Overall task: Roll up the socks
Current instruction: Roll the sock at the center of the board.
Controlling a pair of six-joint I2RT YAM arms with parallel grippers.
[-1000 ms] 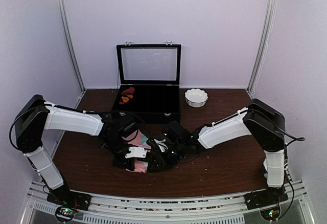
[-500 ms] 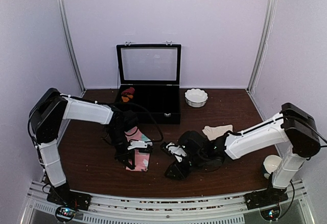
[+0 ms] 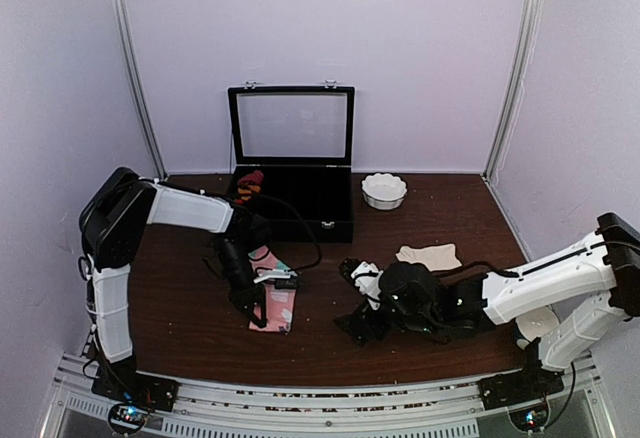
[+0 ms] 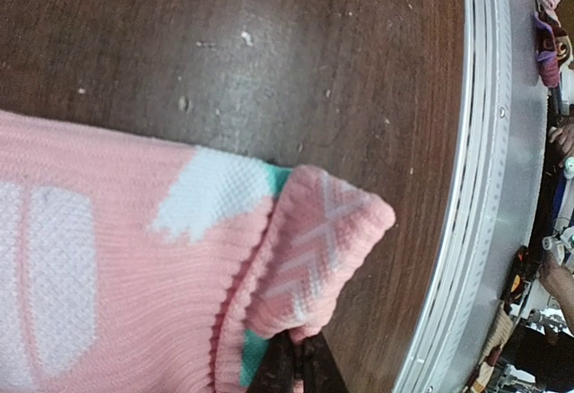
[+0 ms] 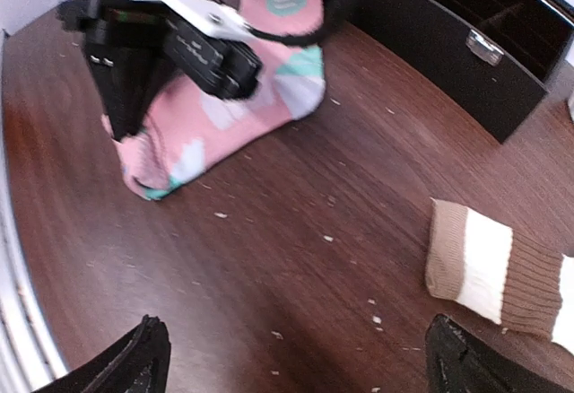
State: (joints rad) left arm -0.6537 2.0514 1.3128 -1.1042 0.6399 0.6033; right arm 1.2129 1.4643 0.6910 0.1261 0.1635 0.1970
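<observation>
Fingers (image 4: 280,371) of the left tool (image 4: 296,368) are pinching shut on the folded end of the pink sock (image 4: 134,267), which is lying on the table (image 3: 180,323) just in front of the black case (image 3: 291,208). The right tool (image 5: 305,366) is hanging with its jaws spread wide and gripping nothing, further out in front of the case. The beige sock (image 3: 428,256) is lying flat off the case's front right corner.

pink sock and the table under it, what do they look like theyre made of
The pink sock looks like soft knitted fabric, possibly a cotton blend, matte: fine ribs and a waffle-textured white patch show in the left wrist view. The table looks like dark brown wood or wood-look laminate, slightly glossy: streaky grain, a soft sheen, pale specks on top.
</observation>
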